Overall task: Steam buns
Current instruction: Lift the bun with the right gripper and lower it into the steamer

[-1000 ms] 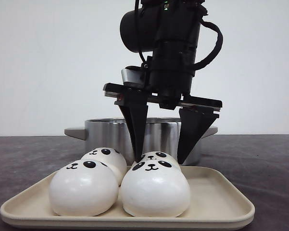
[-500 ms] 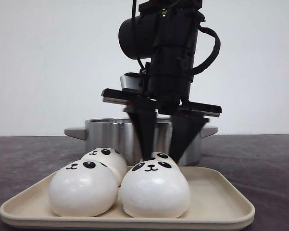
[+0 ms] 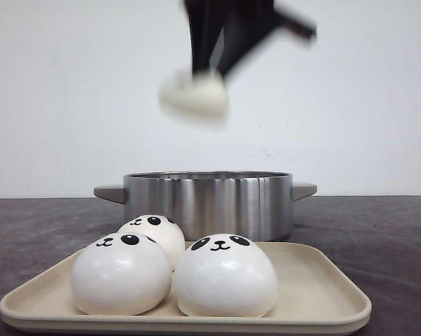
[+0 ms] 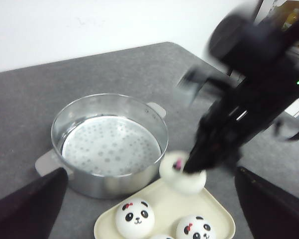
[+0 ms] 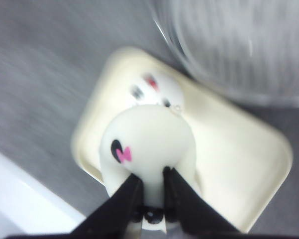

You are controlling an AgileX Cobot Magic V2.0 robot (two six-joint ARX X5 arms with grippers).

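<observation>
My right gripper [image 5: 151, 186] is shut on a white panda bun [image 5: 147, 142], pinching it between both fingers. In the front view that bun [image 3: 194, 96] hangs blurred, high above the steel pot [image 3: 209, 203], under the right gripper [image 3: 209, 75]. Three more buns stay on the cream tray [image 3: 322, 294]: one at the front left [image 3: 121, 274], one at the front right [image 3: 225, 276] and one behind them [image 3: 154, 233]. The left wrist view shows the held bun [image 4: 183, 174] over the tray's far edge, beside the pot [image 4: 109, 144]. My left gripper [image 4: 149, 180] is open, high above the tray, holding nothing.
The pot has a perforated steamer plate [image 4: 107, 145] inside and two side handles [image 3: 111, 192]. It stands on a dark grey table [image 3: 378, 238], just behind the tray. A white wall lies beyond.
The right gripper shut on the rear right bun and rose fast, carrying it from the tray to well above the pot's rim. The other three buns did not move.
</observation>
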